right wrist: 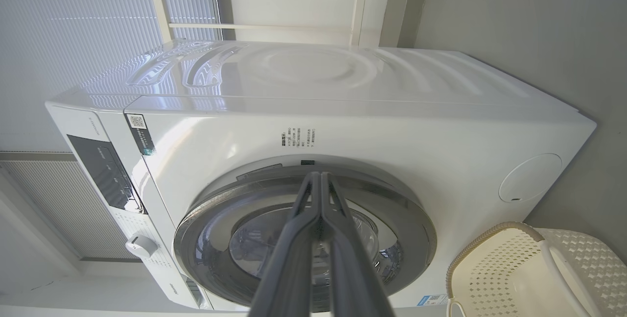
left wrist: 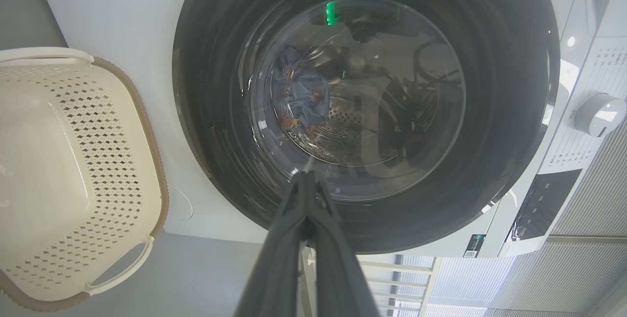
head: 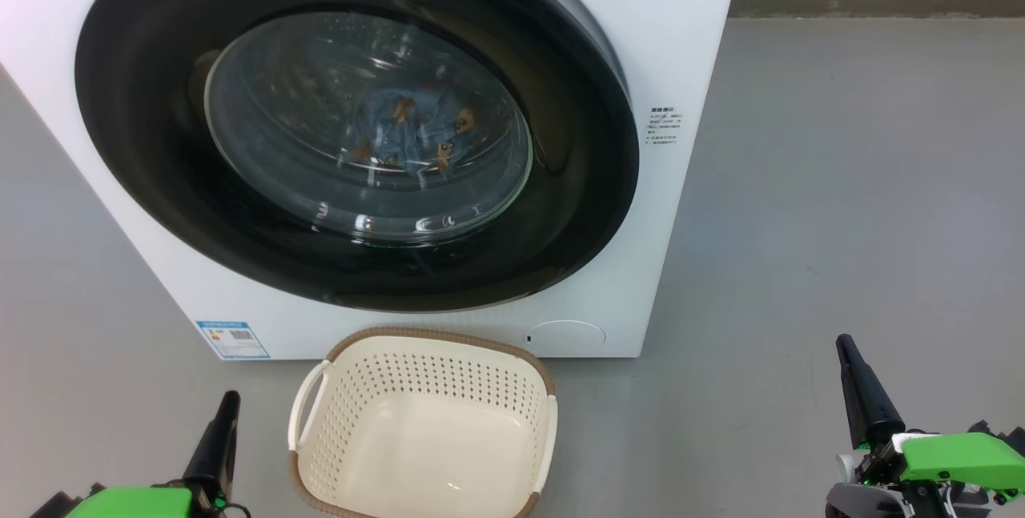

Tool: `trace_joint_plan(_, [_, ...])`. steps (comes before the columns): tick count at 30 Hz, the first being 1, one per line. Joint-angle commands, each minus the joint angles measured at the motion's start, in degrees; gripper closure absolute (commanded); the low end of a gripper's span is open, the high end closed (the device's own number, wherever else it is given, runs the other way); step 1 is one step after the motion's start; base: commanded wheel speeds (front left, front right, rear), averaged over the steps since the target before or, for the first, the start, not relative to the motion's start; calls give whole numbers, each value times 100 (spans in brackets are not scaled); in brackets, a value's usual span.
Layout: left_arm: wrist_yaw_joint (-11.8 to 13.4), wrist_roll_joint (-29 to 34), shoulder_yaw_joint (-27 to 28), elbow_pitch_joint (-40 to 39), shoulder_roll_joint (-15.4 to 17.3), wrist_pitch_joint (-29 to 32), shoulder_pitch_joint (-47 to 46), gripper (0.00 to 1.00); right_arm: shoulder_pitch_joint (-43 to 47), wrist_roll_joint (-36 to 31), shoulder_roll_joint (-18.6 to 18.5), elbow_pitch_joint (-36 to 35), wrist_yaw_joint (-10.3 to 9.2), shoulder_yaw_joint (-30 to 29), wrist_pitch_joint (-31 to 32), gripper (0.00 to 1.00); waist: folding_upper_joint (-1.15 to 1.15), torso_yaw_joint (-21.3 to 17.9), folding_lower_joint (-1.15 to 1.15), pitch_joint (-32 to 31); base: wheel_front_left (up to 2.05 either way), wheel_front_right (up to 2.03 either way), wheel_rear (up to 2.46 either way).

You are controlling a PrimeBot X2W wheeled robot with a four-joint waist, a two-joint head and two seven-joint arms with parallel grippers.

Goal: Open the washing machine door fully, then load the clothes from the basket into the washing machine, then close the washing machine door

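Loading: judged done; the clothes (head: 408,138) are seen through the glass, inside the washing machine (head: 681,46); the basket (head: 432,378) before it is emptied.
Door: the washing machine door (head: 160,174) is seen shut flush; nothing is judged left.
Grippers: on the left gripper (left wrist: 306,180) and right gripper (right wrist: 319,180), fingers are pressed together, nothing held.
Hidden: latching cannot be told; the drum is blurred by reflections.

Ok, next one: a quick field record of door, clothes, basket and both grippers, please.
washing machine door: looks shut on the white washing machine
clothes: inside, seen through the door glass
basket: empty, on the floor before the machine
left gripper: shut, holding nothing, left of the basket
right gripper: shut, holding nothing, far right
task state: looks done
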Motion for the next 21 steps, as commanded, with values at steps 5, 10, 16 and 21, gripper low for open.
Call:
trace_joint_plan(5, [-16, -23, 204, -110, 55, 22, -238, 100, -48, 57, -20, -175, 9, 135, 49, 100, 0, 0, 0, 0, 0, 0, 0])
trace_joint_plan(10, [-16, -21, 206, -110, 53, 24, -238, 100, -48, 57, -20, -175, 9, 135, 49, 100, 0, 0, 0, 0, 0, 0, 0])
trace_joint_plan(16, [-16, -19, 209, -110, 52, 26, -238, 100, -48, 57, -20, -175, 9, 135, 49, 100, 0, 0, 0, 0, 0, 0, 0])
trace_joint_plan(21, [-17, -17, 211, -110, 50, 28, -239, 100, -48, 57, -20, -175, 9, 134, 49, 100, 0, 0, 0, 0, 0, 0, 0])
